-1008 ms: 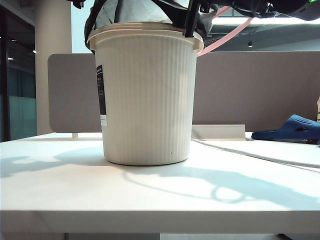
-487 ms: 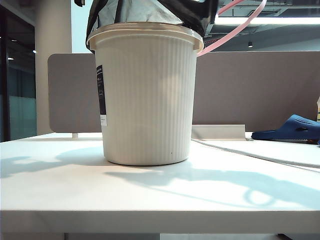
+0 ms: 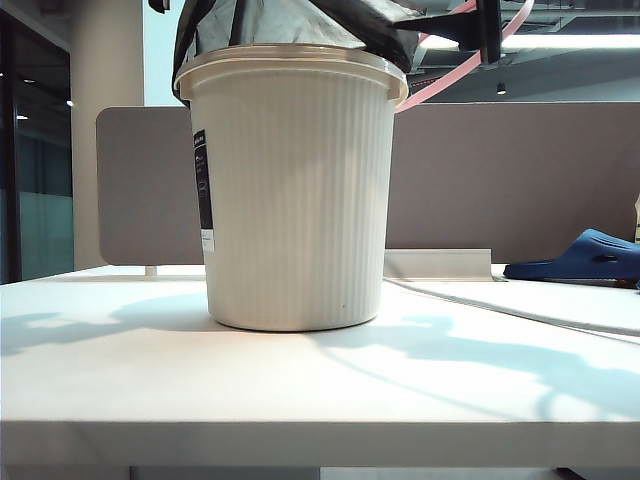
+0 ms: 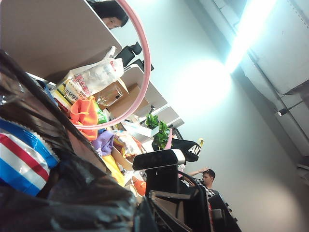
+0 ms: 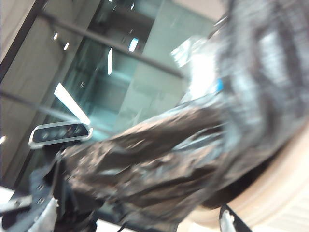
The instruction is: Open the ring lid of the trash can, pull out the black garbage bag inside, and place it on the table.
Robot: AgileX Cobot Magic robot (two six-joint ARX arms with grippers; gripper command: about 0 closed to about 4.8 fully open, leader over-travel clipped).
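The cream ribbed trash can [image 3: 295, 200] stands mid-table [image 3: 300, 390]. The glossy black garbage bag [image 3: 290, 22] bulges above its rim. The pale pink ring lid [image 3: 450, 75] is off the rim and slants up behind the can's right side; it arcs over the bag in the left wrist view [image 4: 145, 63]. My left gripper [image 4: 149, 217] is shut against the crinkled bag [image 4: 58, 193], seemingly on its film; only a dark bit of it shows at the top left [image 3: 157, 6]. My right gripper [image 3: 487, 30] hangs open to the right of the bag, its fingers [image 5: 224, 220] spread wide before the blurred bag [image 5: 159, 154].
A dark blue slipper [image 3: 585, 255] lies at the back right of the table. A grey-brown partition panel [image 3: 500, 180] runs behind the can. A cable [image 3: 520, 315] trails across the table's right side. The can's cream rim [image 5: 289, 193] is close to the right fingers.
My right gripper has shifted sideways near the can's right rim, still open. The bag stays raised above the rim. The left arm has kept still.
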